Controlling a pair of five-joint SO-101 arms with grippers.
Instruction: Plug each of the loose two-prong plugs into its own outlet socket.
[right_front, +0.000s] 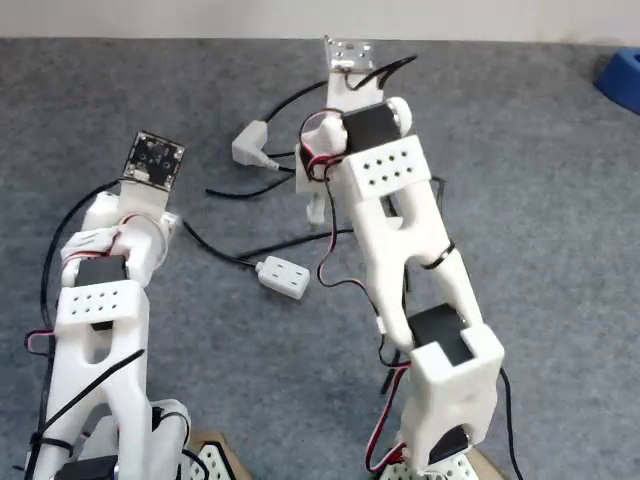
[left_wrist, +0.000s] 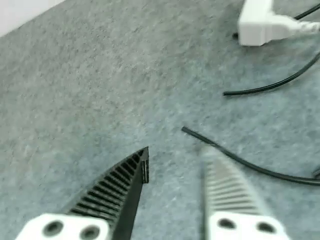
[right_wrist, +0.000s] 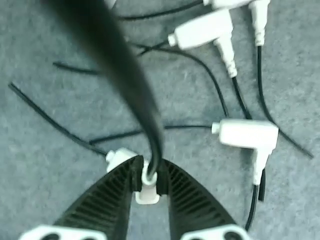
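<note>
While a white plug (right_wrist: 146, 194) is clenched in the right hand (right_wrist: 148, 167) raised above the table (right_front: 560, 200) and the left hand (left_wrist: 176, 152) is held released, three plugs are seen plugged in — only one outlet socket (right_front: 281, 277) is seen lying empty, so most of the task is judged done.

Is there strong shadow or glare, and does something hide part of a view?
High view: even light, soft shadows on the carpet. Right wrist view: the black cable of the plug in the right gripper runs near the lens, hiding carpet. Left wrist view: no glare.
</note>
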